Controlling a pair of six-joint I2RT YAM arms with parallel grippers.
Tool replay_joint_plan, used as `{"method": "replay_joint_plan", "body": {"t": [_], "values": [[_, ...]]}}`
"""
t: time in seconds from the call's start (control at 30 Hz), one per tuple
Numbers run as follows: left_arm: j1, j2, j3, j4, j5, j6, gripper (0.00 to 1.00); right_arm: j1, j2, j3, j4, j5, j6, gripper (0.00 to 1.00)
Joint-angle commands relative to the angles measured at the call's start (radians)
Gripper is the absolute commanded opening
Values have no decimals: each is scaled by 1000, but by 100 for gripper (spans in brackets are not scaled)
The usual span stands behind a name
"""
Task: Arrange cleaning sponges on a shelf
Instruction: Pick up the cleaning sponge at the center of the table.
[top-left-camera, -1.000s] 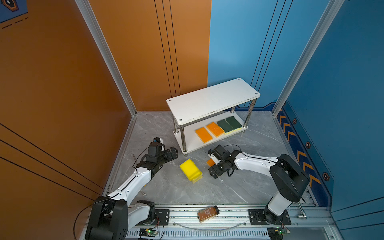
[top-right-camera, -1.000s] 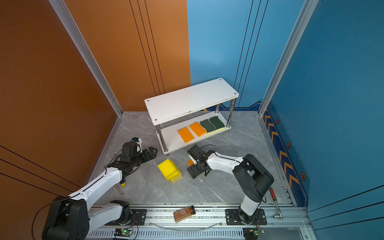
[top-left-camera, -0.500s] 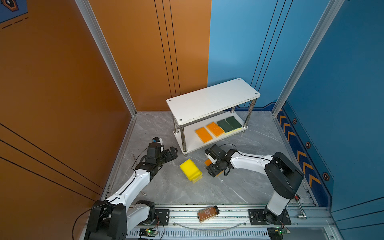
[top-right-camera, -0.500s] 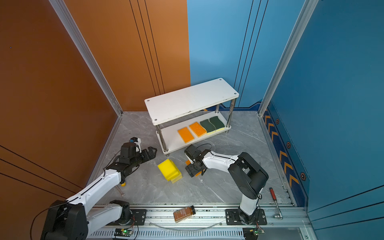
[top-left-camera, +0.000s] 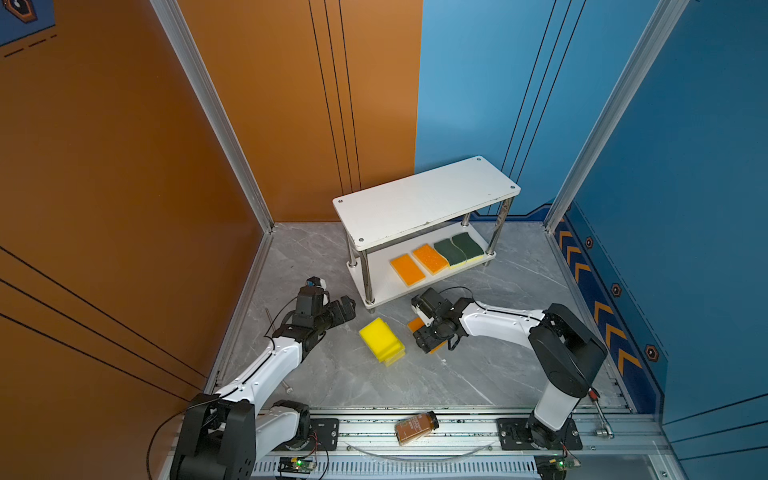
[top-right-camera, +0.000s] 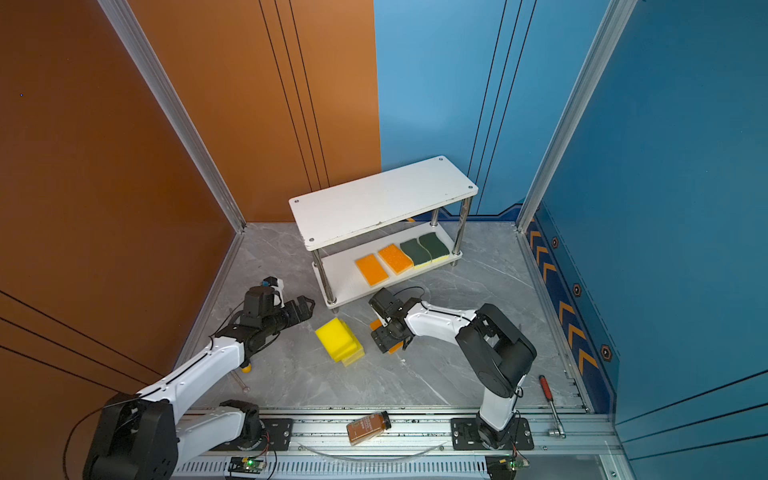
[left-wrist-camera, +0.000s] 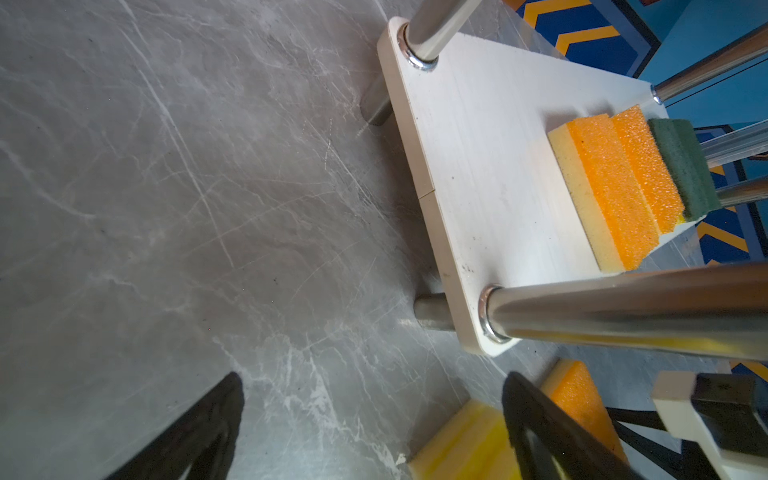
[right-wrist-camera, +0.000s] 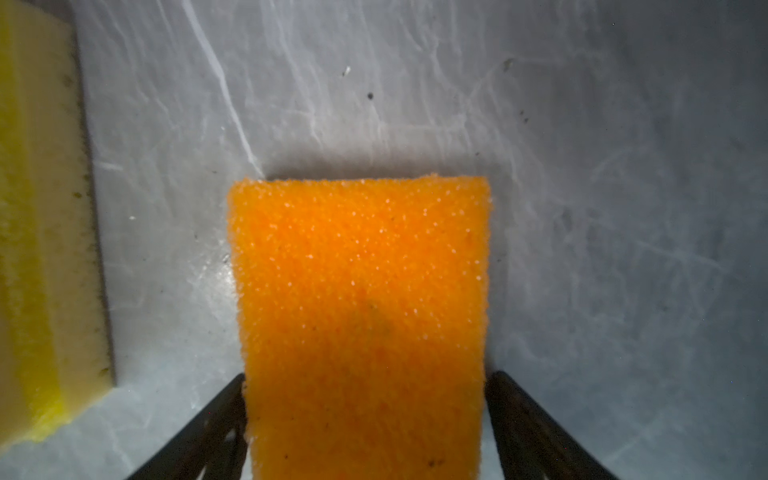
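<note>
orange wall (top-left-camera: 249, 104), blue wall (top-left-camera: 685, 166), marble floor (top-left-camera: 478, 374)

We read this as robot lab test cell, not home or shop. We see two white-and-black arms, left arm (top-left-camera: 266, 365) and right arm (top-left-camera: 498, 322), bolted to slotted aluminium rail (top-left-camera: 457, 428) at front edge. Bare circuit boards (top-left-camera: 297, 464) with green lights sit below rail, loose cables nearby. Enclosure: orange panels (top-left-camera: 104, 166) and blue panels (top-left-camera: 685, 166) in aluminium posts (top-left-camera: 208, 112), chevron strip (top-left-camera: 602, 316) low on blue wall. Grey marble-look floor sheet (top-left-camera: 478, 374). Ratchet tool (top-right-camera: 549, 399) lies by rail.
</note>
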Motion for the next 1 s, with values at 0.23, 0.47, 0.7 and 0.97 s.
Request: {"method": "replay_joint_plan", "body": {"t": [0.23, 0.47, 0.7, 0.97], "values": [[-8, 18, -27, 0, -20, 19, 98, 13, -1, -61, -104, 26, 33, 88], [-8, 17, -22, -25, -48, 35, 98, 20, -14, -80, -105, 14, 70, 88], [4, -8, -16, -55, -58, 57, 98, 29, 3, -77, -116, 35, 70, 82], [31, -14, -21, -65, -54, 71, 98, 28, 0, -57, -130, 50, 64, 70]]}}
